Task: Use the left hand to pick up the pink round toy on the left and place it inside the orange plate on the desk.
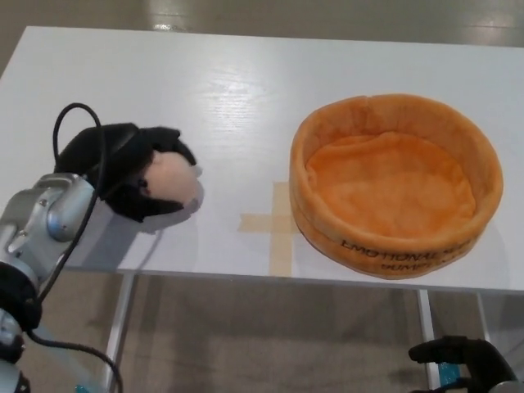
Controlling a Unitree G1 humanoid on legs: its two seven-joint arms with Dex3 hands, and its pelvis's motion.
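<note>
Closest to the camera, down below the table edge, the right hand (463, 360) hangs low under the orange plate (395, 184); only dark knuckles show, so I cannot tell how it is set. The left hand (123, 168) reaches over the table (246, 98) far to the left of the plate, and its black fingers (168, 143) are wrapped around the pink round toy (169, 182), holding it. The toy looks as if it sits on or just above the table. This seems to be the pick-up step. Next, the hand likely needs to lift the toy, carry it across the tape cross (274, 225) beside the plate, and let it go inside the soft rim. The table is white. Past the plate, a shiny floor (327, 16) shows.
</note>
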